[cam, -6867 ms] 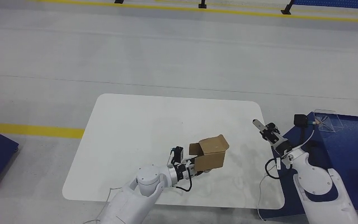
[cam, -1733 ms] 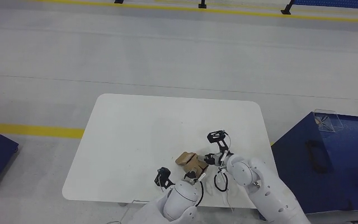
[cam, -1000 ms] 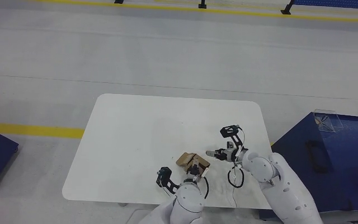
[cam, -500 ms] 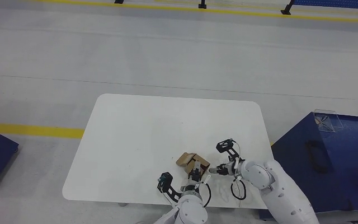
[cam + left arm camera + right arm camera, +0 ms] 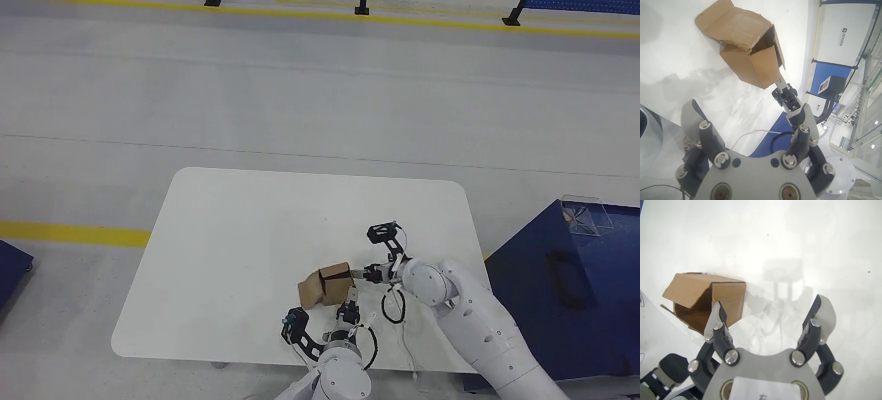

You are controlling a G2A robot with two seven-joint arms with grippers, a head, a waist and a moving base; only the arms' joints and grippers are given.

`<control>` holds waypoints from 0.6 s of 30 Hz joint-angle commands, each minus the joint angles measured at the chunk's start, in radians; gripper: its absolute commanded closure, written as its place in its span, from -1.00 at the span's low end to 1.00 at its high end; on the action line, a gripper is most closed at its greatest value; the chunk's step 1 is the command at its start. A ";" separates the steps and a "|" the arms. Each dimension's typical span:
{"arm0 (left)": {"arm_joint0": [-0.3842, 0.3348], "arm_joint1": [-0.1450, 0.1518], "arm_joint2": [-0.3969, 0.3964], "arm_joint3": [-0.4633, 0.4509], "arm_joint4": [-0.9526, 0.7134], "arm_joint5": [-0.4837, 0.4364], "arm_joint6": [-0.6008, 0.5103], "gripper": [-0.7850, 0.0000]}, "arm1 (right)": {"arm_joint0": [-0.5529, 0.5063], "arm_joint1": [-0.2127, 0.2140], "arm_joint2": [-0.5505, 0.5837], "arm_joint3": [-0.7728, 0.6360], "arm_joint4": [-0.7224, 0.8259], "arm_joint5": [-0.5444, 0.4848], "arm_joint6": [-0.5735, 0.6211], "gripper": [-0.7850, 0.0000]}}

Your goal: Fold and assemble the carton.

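Note:
A brown carton (image 5: 324, 286) lies on its side on the white table (image 5: 250, 220), near the front edge. Its open end with loose flaps shows in the left wrist view (image 5: 745, 47) and the right wrist view (image 5: 704, 296). My right gripper (image 5: 366, 275) (image 5: 768, 308) is open beside the carton, one finger (image 5: 718, 311) against its side wall. From the left wrist camera that right gripper (image 5: 784, 92) touches the corner of a flap. My left gripper (image 5: 751, 115) (image 5: 346, 312) is open just in front of the carton, holding nothing.
A blue stand (image 5: 580, 280) sits off the table's right side. The table's front edge (image 5: 300, 362) runs close under the left arm. Bare tabletop stretches to the left and behind the carton.
The right gripper has swung left and back, up against the carton. The carton has slid and turned to the left. The left arm has turned and come lower, and its gripper has opened and let go of the carton.

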 commanded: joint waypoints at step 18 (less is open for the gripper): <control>0.092 0.034 0.004 -0.036 0.254 -0.252 -0.110 -1.00 | -0.030 0.017 0.132 -0.040 0.000 -0.066 -0.155 -1.00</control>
